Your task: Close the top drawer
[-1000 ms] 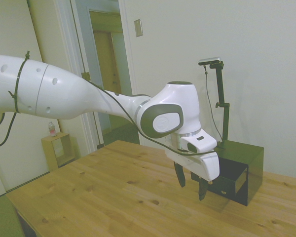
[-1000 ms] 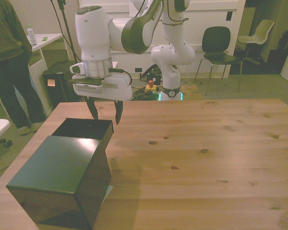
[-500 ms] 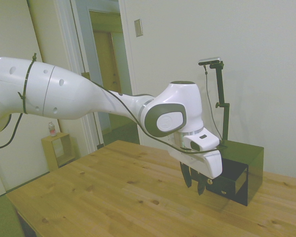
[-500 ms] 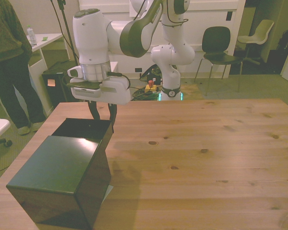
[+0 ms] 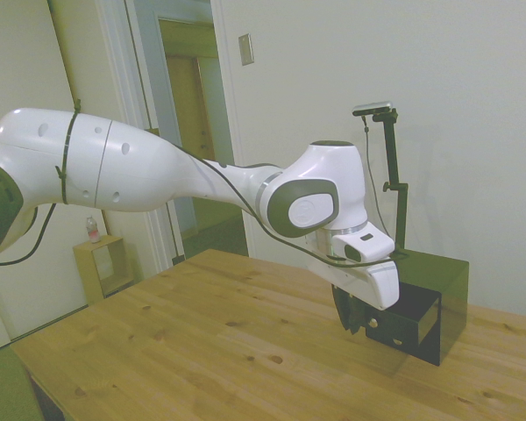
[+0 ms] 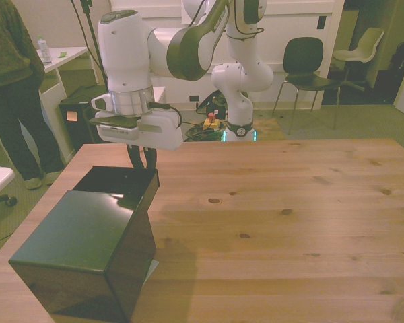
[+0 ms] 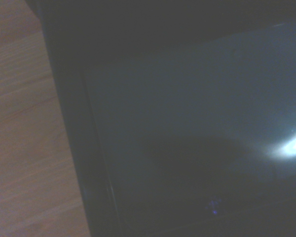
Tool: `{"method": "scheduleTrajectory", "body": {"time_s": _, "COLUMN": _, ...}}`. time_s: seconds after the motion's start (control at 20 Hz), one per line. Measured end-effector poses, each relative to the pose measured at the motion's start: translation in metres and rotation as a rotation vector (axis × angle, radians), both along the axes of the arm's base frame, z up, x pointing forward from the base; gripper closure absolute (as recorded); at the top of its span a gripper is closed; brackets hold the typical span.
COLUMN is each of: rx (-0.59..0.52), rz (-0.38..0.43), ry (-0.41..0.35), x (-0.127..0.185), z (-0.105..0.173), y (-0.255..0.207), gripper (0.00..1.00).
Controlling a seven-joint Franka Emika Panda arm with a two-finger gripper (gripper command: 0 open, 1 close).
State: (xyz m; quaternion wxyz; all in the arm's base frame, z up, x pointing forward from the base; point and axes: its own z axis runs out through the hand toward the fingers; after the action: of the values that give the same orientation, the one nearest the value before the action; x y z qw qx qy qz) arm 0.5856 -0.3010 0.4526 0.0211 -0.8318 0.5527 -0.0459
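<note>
Top drawer (image 6: 118,180) pulled out, tool (image 6: 141,161) at its front.

One table (image 6: 289,202) carries one black cabinet (image 6: 81,256), and one drawer (image 6: 118,180) stands out from it; other drawers cannot be counted from these views. One white arm (image 5: 158,171) is present, with one gripper (image 6: 142,158). Two chairs (image 6: 308,64) stand at the back of the front view, the second (image 6: 367,44) a pale one. One person (image 6: 13,87) stands at the front view's left. One bottle (image 6: 44,48) sits on one side desk (image 6: 67,57).
</note>
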Motion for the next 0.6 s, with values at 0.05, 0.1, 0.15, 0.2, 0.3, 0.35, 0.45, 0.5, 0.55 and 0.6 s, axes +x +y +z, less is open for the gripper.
{"method": "scheduleTrajectory", "body": {"time_s": 0.05, "rx": 0.002, "rz": -0.002, "ry": -0.003, "x": 0.002, "z": 0.001, "y": -0.001, "gripper": 1.0}}
{"method": "scheduleTrajectory", "body": {"time_s": 0.1, "rx": 0.004, "rz": -0.004, "ry": -0.001, "x": 0.004, "z": 0.002, "y": -0.002, "gripper": 1.0}}
{"method": "scheduleTrajectory", "body": {"time_s": 0.15, "rx": 0.004, "rz": -0.006, "ry": -0.003, "x": 0.006, "z": 0.004, "y": -0.003, "gripper": 1.0}}
{"method": "scheduleTrajectory", "body": {"time_s": 0.2, "rx": 0.006, "rz": -0.009, "ry": -0.003, "x": 0.008, "z": 0.006, "y": -0.004, "gripper": 1.0}}
{"method": "scheduleTrajectory", "body": {"time_s": 0.3, "rx": 0.006, "rz": -0.013, "ry": -0.009, "x": 0.011, "z": 0.011, "y": -0.007, "gripper": 1.0}}
{"method": "scheduleTrajectory", "body": {"time_s": 0.35, "rx": 0.007, "rz": -0.014, "ry": -0.01, "x": 0.013, "z": 0.014, "y": -0.008, "gripper": 1.0}}
{"method": "scheduleTrajectory", "body": {"time_s": 0.45, "rx": 0.005, "rz": -0.018, "ry": -0.012, "x": 0.017, "z": 0.018, "y": -0.011, "gripper": 1.0}}
{"method": "scheduleTrajectory", "body": {"time_s": 0.5, "rx": 0.004, "rz": -0.02, "ry": -0.013, "x": 0.018, "z": 0.021, "y": -0.013, "gripper": 1.0}}
{"method": "scheduleTrajectory", "body": {"time_s": 0.55, "rx": 0.004, "rz": -0.023, "ry": -0.015, "x": 0.02, "z": 0.023, "y": -0.015, "gripper": 1.0}}
{"method": "scheduleTrajectory", "body": {"time_s": 0.6, "rx": 0.002, "rz": -0.026, "ry": -0.016, "x": 0.022, "z": 0.024, "y": -0.017, "gripper": 1.0}}
